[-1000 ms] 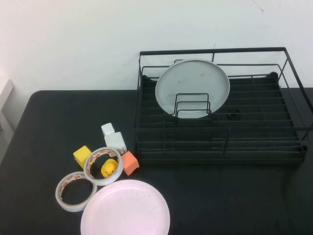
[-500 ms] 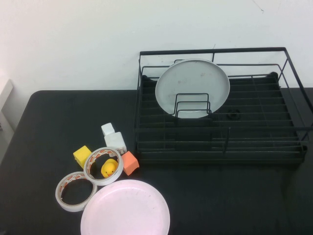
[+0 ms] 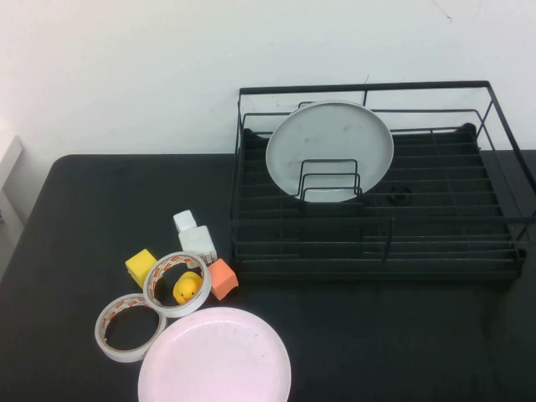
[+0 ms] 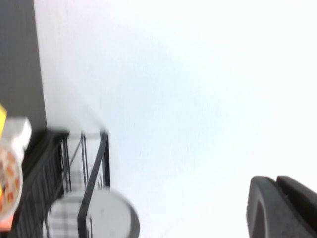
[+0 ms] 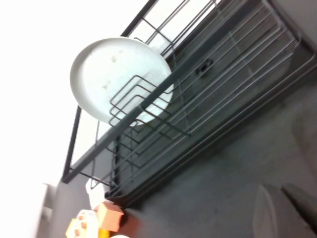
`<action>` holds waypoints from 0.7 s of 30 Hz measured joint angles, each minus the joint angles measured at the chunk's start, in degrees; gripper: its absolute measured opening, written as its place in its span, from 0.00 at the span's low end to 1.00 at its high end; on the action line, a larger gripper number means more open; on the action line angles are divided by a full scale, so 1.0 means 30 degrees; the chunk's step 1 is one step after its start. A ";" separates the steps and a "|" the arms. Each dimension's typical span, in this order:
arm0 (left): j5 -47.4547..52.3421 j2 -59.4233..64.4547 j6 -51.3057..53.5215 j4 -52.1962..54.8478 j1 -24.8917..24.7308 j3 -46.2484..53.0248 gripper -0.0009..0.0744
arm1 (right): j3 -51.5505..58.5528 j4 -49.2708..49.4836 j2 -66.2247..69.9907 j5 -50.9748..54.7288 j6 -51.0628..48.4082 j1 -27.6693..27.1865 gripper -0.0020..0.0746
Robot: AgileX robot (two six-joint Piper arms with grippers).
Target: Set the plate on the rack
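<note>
Nothing of the task had been done. The pale pink plate (image 3: 214,356) lay flat on the black table (image 3: 75,209) at its near edge, just beside two tape rolls (image 3: 130,327), well apart from the rack (image 3: 377,260). A grey-white plate (image 3: 329,151) stood upright in the rack's wire loops. Neither arm showed in the high view. Only a dark edge of the left claw (image 4: 282,208) and of the right claw (image 5: 287,210) showed in the wrist views; whether either was open or held anything could not be told. Grasping, carrying and slotting all remained.

Lab-like test bench, black table (image 3: 377,343), bare white wall (image 3: 167,67)
</note>
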 joint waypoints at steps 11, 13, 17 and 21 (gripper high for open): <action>-0.0532 -0.0008 0.0710 -0.0411 0.0000 0.0000 0.01 | 0.0030 0.0994 0.0000 -0.0635 0.0000 0.0000 0.04; -0.0532 -0.0008 0.0711 -0.0411 0.0000 0.0000 0.01 | 0.0030 0.1502 0.0000 -0.0809 0.0000 0.0000 0.04; -0.0390 -0.0008 0.1677 -0.0411 0.0000 0.0000 0.01 | 0.0030 0.1762 0.0000 -0.0575 -0.0479 0.0000 0.04; 0.0558 -0.0008 0.3707 -0.0025 0.0000 0.0000 0.01 | 0.0030 0.1788 0.0000 -0.0353 -0.1605 0.0000 0.04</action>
